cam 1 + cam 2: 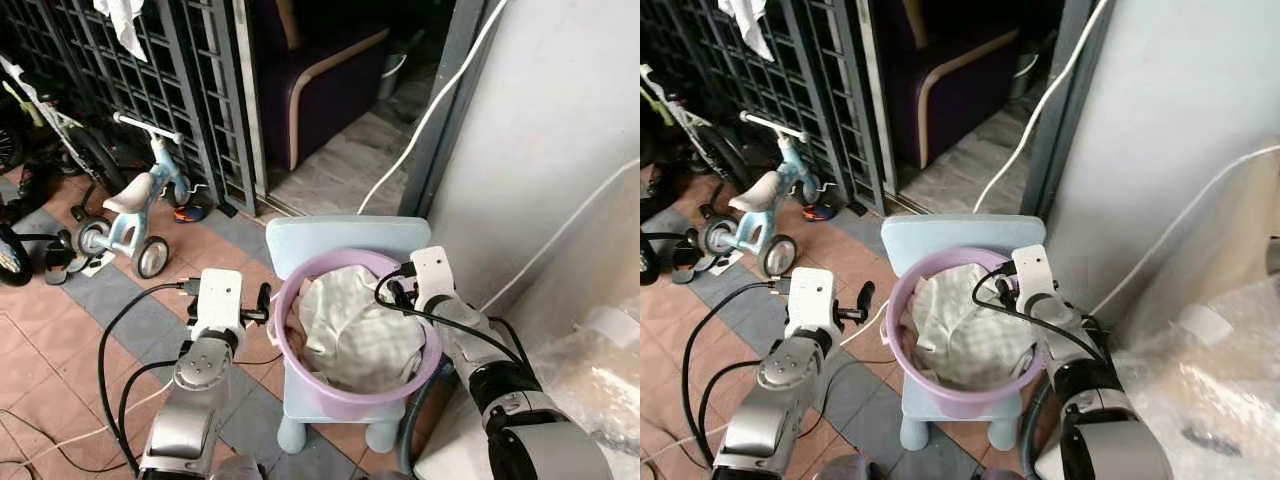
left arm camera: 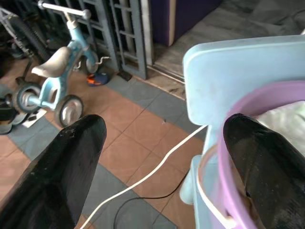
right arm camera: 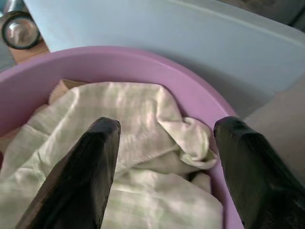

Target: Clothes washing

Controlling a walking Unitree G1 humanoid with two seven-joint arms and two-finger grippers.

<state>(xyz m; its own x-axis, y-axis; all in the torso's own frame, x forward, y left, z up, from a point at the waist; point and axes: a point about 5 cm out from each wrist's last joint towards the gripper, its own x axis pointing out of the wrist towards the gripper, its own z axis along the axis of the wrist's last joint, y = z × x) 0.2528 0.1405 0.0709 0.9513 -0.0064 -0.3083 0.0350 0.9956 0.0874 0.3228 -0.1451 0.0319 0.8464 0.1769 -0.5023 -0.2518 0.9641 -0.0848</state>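
Note:
A purple basin [image 1: 352, 402] stands on a small light-blue chair [image 1: 330, 236] and holds a crumpled pale checked cloth [image 1: 350, 325]. My left gripper [image 1: 268, 310] is at the basin's left rim, open. In the left wrist view one finger [image 2: 259, 167] lies over the purple rim [image 2: 238, 114] and the other hangs outside it above the floor. At the basin's right rim my right gripper [image 1: 398, 290] is open too. The right wrist view shows its fingers [image 3: 81, 176] spread wide just above the cloth [image 3: 143, 129], with nothing between them.
A child's blue tricycle [image 1: 135, 215] and a bicycle stand at the left by a dark metal gate [image 1: 150, 80]. A grey wall [image 1: 560, 120] with white cables [image 1: 430, 110] is close on the right. Plastic-wrapped bulk [image 1: 590, 370] sits at the lower right. Black cables [image 1: 120, 340] trail over the tiled floor.

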